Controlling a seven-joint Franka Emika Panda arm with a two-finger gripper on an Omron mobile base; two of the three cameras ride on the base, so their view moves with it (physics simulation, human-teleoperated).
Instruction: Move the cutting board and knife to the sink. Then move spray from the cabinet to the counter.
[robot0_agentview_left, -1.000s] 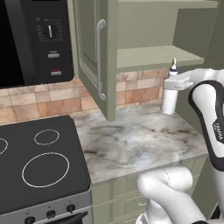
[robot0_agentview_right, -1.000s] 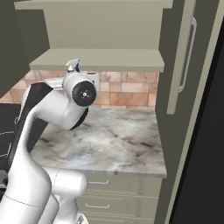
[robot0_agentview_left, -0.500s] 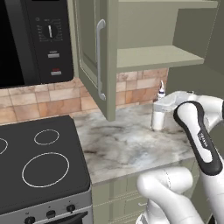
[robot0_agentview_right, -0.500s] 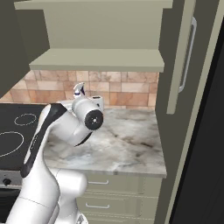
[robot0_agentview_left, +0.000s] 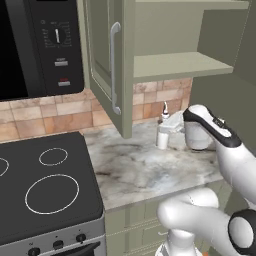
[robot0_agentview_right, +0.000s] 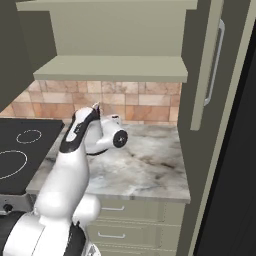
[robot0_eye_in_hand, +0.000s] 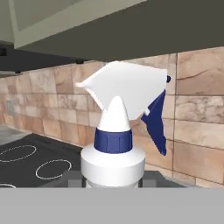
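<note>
The arm bends low over the counter (robot0_agentview_left: 140, 170), and the gripper (robot0_agentview_left: 172, 131) grasps the spray (robot0_agentview_left: 163, 134) — upright, at the far side near the backsplash (robot0_agentview_left: 70, 112). The hand view shows its blue collar and trigger — other views do not.

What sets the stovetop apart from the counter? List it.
The stovetop is flat black with white burner rings; the counter is grey-and-white marbled stone. The counter has the spray on or just above it, in the gripper; the stovetop carries nothing. Both sit side by side at the same height.
</note>
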